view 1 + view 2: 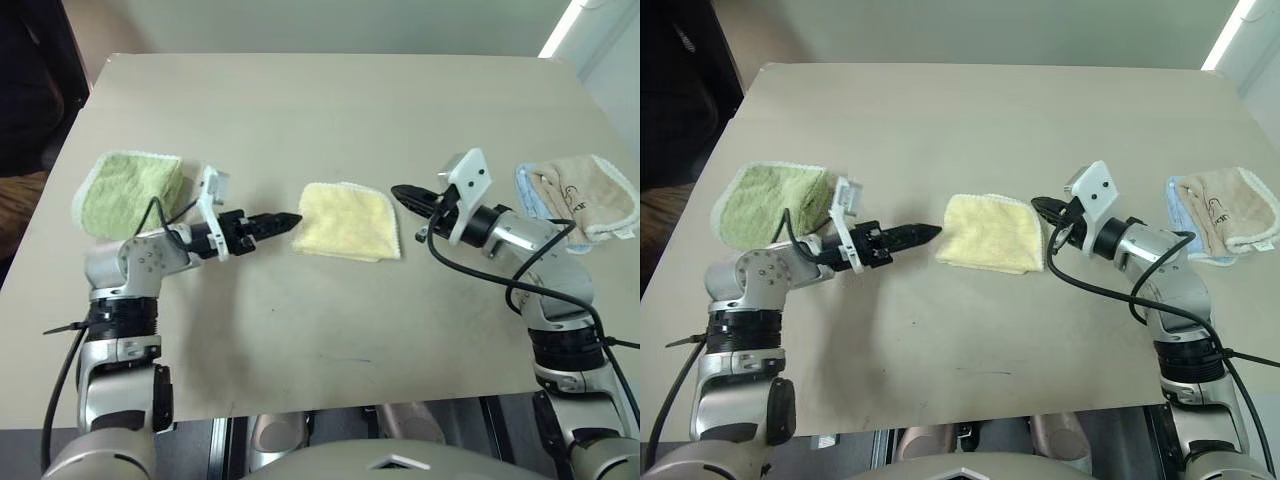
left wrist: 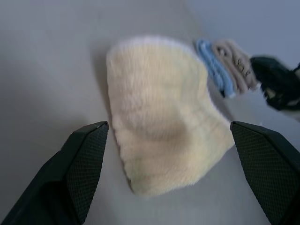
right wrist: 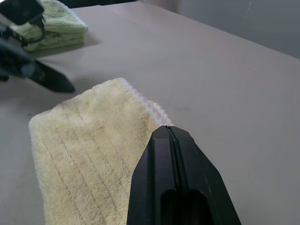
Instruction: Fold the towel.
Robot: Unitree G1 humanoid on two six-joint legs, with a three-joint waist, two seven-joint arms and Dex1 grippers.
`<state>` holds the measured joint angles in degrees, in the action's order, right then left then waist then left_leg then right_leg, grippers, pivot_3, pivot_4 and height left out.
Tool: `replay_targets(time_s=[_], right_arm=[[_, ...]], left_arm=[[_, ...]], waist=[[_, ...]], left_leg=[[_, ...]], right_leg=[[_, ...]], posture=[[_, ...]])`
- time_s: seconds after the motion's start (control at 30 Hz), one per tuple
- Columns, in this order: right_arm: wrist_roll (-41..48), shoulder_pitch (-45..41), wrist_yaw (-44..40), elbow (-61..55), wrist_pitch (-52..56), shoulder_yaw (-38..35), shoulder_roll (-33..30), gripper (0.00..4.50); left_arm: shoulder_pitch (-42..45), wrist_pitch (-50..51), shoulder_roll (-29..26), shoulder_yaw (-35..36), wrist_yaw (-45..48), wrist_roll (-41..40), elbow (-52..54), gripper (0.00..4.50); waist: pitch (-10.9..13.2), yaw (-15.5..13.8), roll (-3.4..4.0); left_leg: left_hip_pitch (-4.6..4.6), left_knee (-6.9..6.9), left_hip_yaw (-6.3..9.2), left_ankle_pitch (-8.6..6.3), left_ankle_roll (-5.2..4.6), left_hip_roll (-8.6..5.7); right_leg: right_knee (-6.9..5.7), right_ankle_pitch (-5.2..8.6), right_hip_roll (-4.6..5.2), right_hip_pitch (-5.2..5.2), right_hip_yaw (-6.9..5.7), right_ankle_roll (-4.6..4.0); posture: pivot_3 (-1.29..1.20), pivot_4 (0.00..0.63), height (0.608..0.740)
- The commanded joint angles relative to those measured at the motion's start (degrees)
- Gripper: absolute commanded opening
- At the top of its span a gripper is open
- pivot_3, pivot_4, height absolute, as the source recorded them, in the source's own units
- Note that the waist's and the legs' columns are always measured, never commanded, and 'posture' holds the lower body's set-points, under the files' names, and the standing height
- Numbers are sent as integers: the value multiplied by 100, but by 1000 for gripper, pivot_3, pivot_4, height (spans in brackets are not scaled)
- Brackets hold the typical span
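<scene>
Towel (image 1: 347,222) at desk (image 1: 330,110) centre is judged soft, light, limp; best pinched at a hemmed corner. Left pincer (image 1: 284,224) at its 9 o'clock is spread wide, right pincer (image 1: 406,196) at 3 o'clock clenched empty.

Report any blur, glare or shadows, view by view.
Left wrist view: the pale yellow towel looks soft and the beige towel behind it is blurred. Right wrist view: the towel's ribs are crisp. Left eye view: a bright strip of light glares at the top corner; shadows on the table are faint.

Table (image 1: 330,110) bare beyond towel (image 1: 347,221); green towel (image 1: 130,190) far left.
</scene>
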<state>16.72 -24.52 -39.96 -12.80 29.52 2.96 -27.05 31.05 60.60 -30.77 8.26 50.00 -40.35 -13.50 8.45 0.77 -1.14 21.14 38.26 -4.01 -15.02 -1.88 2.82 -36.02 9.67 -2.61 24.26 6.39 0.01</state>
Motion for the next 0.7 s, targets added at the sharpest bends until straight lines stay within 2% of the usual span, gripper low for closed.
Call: replay_targets(time_s=[0.03,0.37,0.7], right_arm=[[46,-114,15,-86,-110,-32,36,0],[23,-38,89,-163,-124,-66,90,0],[80,60,183,-366,-48,-120,69,0]], left_arm=[[76,149,155,-177,-171,75,104,4475],[278,551,544,-616,-353,210,22,4475],[340,781,833,-596,-659,291,-149,4475]], waist=[[0,3,0],[0,-53,0],[-1,-117,0]], left_leg=[[0,0,0,0,0,0],[-2,6,1,11,-7,-4],[-3,6,3,7,-14,-11]], right_leg=[[-1,0,0,1,0,1],[1,-4,2,-14,2,-7],[4,4,9,-21,2,7]], posture=[[0,150,739],[0,150,739],[0,150,739]])
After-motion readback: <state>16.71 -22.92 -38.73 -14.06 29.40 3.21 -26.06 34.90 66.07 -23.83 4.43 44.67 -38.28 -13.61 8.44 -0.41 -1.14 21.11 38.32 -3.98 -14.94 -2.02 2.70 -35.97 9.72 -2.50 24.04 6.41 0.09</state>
